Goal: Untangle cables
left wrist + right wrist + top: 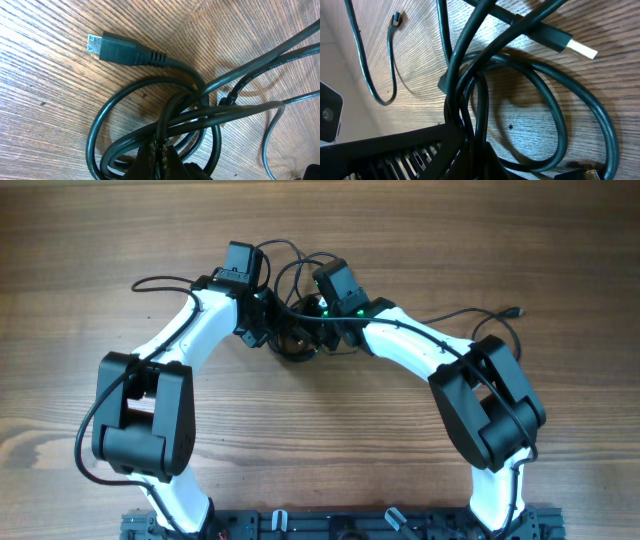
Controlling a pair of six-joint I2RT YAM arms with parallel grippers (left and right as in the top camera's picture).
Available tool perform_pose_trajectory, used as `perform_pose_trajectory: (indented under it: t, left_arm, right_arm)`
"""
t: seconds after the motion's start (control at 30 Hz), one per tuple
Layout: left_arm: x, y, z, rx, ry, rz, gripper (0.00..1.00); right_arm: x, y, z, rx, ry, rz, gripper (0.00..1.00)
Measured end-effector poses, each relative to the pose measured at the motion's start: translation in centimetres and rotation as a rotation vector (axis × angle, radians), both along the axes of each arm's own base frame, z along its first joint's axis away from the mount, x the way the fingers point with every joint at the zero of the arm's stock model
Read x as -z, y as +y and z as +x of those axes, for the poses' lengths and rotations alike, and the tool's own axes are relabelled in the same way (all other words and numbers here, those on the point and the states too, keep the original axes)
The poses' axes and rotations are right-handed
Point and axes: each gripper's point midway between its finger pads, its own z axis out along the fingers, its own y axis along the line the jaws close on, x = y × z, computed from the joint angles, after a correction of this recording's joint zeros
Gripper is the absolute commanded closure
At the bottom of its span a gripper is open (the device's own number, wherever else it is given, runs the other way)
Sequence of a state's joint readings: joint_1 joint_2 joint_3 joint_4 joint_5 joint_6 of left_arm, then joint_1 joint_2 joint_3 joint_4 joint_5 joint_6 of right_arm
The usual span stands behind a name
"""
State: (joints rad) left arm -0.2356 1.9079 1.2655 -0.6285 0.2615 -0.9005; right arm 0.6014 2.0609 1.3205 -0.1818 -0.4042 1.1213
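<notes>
A tangle of black cables [297, 340] lies at the middle back of the wooden table, between both grippers. My left gripper [268, 323] is shut on strands of the bundle; in the left wrist view its fingers [161, 152] pinch a cable where several loops cross, and a dark plug [120, 49] with a metal tip lies on the wood beyond. My right gripper [325, 330] is shut on the cables too; in the right wrist view its fingers [475, 145] clamp strands beside a large loop [560, 125], with a USB plug [570, 46] above.
A thin cable with a small plug end [515, 311] trails right across the table. Another thin strand [160, 282] curves out to the left. A small plug [396, 19] lies far left in the right wrist view. The table is bare wood [330, 440].
</notes>
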Motion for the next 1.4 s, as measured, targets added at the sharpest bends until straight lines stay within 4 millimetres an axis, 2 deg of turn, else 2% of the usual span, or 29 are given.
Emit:
perform_pose_trajectory:
  t: [0.43,0.67,0.9,1.2,1.4]
  left_arm:
    - [0.0,0.1,0.0,-0.001,0.000,0.003,0.96]
    - [0.1,0.5,0.0,-0.009,0.008,0.002,0.96]
    - [0.0,1.7,0.1,-0.041,0.022,-0.017,0.96]
    - [0.0,2.1,0.3,-0.050,0.021,-0.018,0.96]
    - [0.0,2.1,0.4,-0.050,0.016,-0.018,0.92]
  right_arm:
    - [0.1,0.0,-0.3,-0.041,-0.018,-0.013,0.96]
    - [1.4,-0.9,-2.0,-0.084,0.037,-0.077,0.96]
    - [1.8,-1.0,-3.1,-0.140,0.039,-0.105,0.96]
    - [2.3,-1.5,-2.9,-0.150,-0.007,-0.171,0.96]
    - [3.0,-2.5,-3.0,-0.145,-0.008,-0.236,0.96]
